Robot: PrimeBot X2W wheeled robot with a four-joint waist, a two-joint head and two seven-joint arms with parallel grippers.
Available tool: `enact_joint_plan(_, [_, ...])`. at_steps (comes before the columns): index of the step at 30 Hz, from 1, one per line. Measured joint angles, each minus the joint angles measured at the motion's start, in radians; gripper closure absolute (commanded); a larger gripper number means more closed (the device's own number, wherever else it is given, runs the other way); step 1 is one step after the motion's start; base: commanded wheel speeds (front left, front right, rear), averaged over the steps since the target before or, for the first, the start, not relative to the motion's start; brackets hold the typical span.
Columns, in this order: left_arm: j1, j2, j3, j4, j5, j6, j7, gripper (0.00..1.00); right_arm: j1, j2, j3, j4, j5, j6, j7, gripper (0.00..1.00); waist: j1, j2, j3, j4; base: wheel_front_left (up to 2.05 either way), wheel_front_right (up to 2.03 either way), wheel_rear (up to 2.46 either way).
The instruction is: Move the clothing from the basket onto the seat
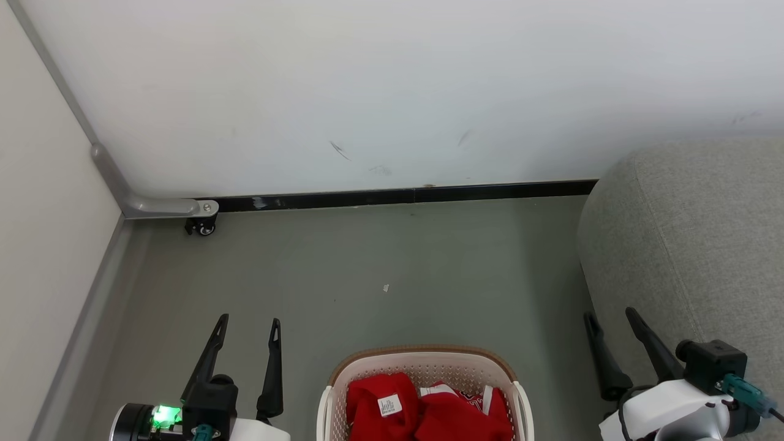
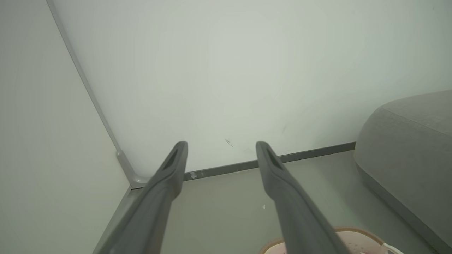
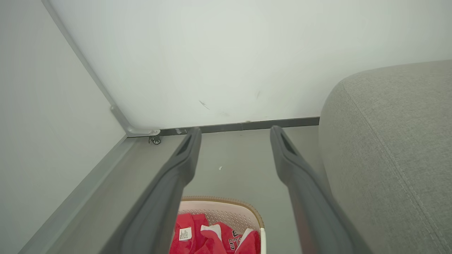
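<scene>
Left gripper [image 1: 250, 321] sits at 7 o'clock in the head view, fingers spread wide w/ nothing between them. Right gripper [image 1: 609, 313] is at 4 o'clock, equally wide and empty, its tips just beside the flank of the seat [image 1: 692, 233], which fills 2 to 4 o'clock.

Between the two arms, at 6 o'clock, is the basket [image 1: 422, 350] on the floor [image 1: 380, 257]. The clothing [image 1: 429, 410] is all inside it, a red heap w/ a white label showing. Nothing is on the seat yet, so I judge the task at its very start.

Risks as I see them:
- The basket's near half is cut off at the bottom edge, so I can't judge depth well. A blind reach down could jab a finger into the perforated wall or hook the brown rim.
- The basket looks light (thin plastic, prob. slides easily). A snagged finger could tip or drag it.
- The garments lie tangled. Pinching one may lift two, and the extra could slip off onto the floor mid-carry.
- The right arm has little room at 3 o'clock, so a careless swing rubs the upholstery.
- The seat edge is rounded. Cloth dropped too near it may slide off.
</scene>
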State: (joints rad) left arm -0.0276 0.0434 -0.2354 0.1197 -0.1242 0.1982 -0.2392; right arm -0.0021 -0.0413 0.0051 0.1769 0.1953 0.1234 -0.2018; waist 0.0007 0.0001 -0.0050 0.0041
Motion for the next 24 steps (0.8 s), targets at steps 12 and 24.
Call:
enact_joint_plan(12, [0.000, 0.000, 0.003, 0.025, 0.037, 0.021, -0.013, 0.00, 0.006, 0.000, 0.002, -0.007, -0.045, 0.000, -0.014, 0.00, -0.0001, 0.0000, 0.002, 0.000, 0.00, 0.00, 0.00])
enact_joint_plan(24, [0.000, 0.000, 0.016, 0.048, 0.028, 0.025, -0.013, 0.00, 0.015, 0.000, -0.002, -0.007, -0.027, 0.000, -0.015, 0.00, -0.0002, 0.0000, 0.006, 0.001, 0.00, 0.00, 0.00])
